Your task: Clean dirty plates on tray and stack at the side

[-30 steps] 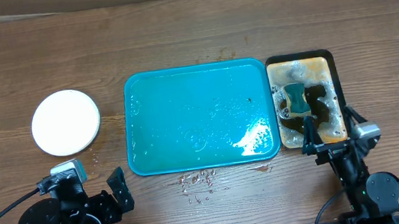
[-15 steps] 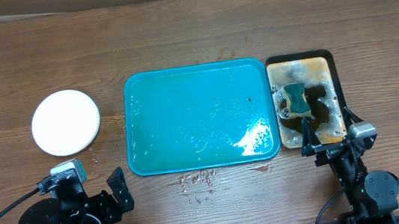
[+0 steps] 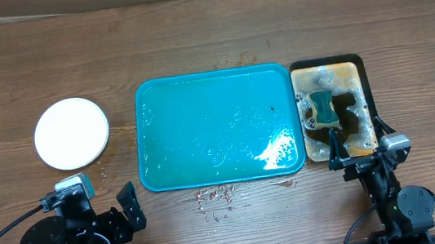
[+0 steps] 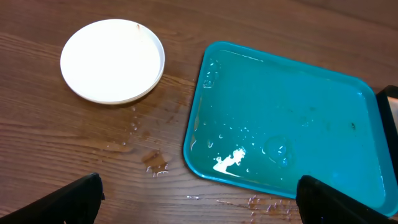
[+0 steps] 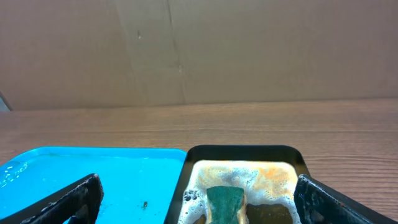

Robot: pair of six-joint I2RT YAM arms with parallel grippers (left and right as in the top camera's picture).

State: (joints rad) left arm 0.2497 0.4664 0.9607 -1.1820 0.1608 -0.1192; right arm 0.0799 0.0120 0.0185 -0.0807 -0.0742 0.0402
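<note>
The teal-blue tray (image 3: 215, 126) lies wet and without plates in the middle of the table; it also shows in the left wrist view (image 4: 286, 124) and the right wrist view (image 5: 81, 174). A clean white stack of plates (image 3: 72, 133) sits on the table left of the tray, also in the left wrist view (image 4: 112, 60); I cannot tell how many are stacked. My left gripper (image 3: 100, 205) is open and empty near the front left edge. My right gripper (image 3: 361, 153) is open and empty at the near end of the black tray.
A small black tray (image 3: 361, 69) with brown foamy liquid and a green sponge (image 3: 323, 107) stands right of the teal tray; the sponge shows in the right wrist view (image 5: 225, 202). Water drops (image 3: 218, 196) lie on the wood before the teal tray.
The right gripper has hardly moved. Nothing else has moved.
</note>
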